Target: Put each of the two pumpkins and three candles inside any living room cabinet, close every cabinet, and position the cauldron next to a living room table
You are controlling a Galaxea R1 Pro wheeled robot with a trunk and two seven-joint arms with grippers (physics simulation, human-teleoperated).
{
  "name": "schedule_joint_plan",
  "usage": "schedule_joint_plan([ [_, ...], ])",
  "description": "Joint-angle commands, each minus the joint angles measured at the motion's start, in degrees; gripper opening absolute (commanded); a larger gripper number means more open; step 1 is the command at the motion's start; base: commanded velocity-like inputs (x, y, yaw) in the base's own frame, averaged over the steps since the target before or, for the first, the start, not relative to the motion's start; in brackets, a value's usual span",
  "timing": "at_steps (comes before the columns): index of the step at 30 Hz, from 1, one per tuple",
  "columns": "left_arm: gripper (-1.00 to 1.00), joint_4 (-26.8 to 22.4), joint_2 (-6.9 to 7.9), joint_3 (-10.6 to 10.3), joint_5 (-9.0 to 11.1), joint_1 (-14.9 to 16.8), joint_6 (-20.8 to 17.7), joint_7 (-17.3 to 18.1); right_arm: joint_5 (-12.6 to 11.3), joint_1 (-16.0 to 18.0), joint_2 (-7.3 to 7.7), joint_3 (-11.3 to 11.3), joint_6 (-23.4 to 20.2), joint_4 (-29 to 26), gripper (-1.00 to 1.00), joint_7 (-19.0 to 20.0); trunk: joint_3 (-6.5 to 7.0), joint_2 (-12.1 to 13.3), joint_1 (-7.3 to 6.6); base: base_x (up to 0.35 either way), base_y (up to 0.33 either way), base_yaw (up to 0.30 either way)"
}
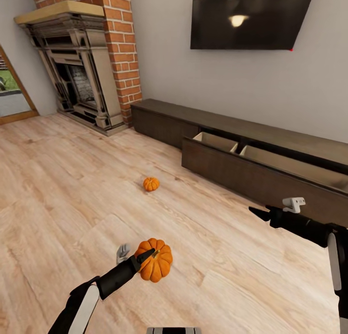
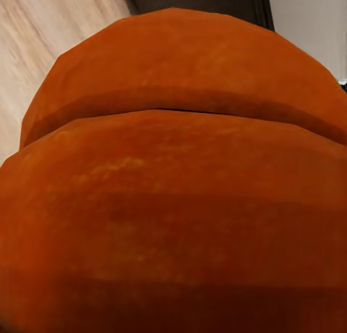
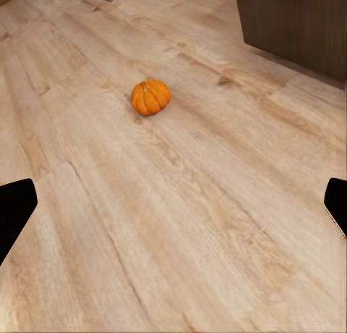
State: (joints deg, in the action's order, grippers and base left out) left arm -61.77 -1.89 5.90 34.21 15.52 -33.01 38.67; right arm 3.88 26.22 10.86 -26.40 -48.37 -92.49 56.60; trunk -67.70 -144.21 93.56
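Note:
My left gripper (image 1: pixel 146 257) is shut on an orange ribbed pumpkin (image 1: pixel 155 260), held above the wood floor; its skin (image 2: pixel 173 188) sits right against the left wrist camera. A second small pumpkin (image 1: pixel 151 183) lies on the floor farther ahead, also seen as the pumpkin (image 3: pixel 150 97) in the right wrist view. The long low dark brown cabinet (image 1: pixel 164 112) runs along the wall, with a wide drawer (image 1: pixel 217 141) pulled out and showing bare light compartments. My right gripper (image 1: pixel 258 212) hovers in front of that drawer, open and holding nothing, its fingertips (image 3: pixel 16 211) far apart.
A stone fireplace (image 1: pixel 77 78) with a brick chimney (image 1: pixel 121 44) stands at the back left. A dark TV (image 1: pixel 249 15) hangs on the wall above the cabinet. A doorway (image 1: pixel 9 90) opens at the far left. Wood floor (image 1: pixel 63 179) stretches between me and the cabinet.

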Motion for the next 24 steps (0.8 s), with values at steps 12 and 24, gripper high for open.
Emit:
schedule_joint_plan([
  [12, -1.00, -0.02, -0.01, 0.16, 0.64, 0.03, -0.57, 0.24, 0.34, 0.06, 0.04, -0.14, -0.29, -0.06, 1.00, 0.53, -0.05, -0.02, 0.02, 0.344, 0.000, 0.000],
  [24, -1.00, -0.02, 0.19, 0.93, 0.86, 0.03, -0.56, 0.76, 0.43, 0.06, 0.04, -0.28, -0.31, -0.06, 1.00, 0.53, -0.05, -0.02, 0.02, 0.336, 0.095, 0.000],
])
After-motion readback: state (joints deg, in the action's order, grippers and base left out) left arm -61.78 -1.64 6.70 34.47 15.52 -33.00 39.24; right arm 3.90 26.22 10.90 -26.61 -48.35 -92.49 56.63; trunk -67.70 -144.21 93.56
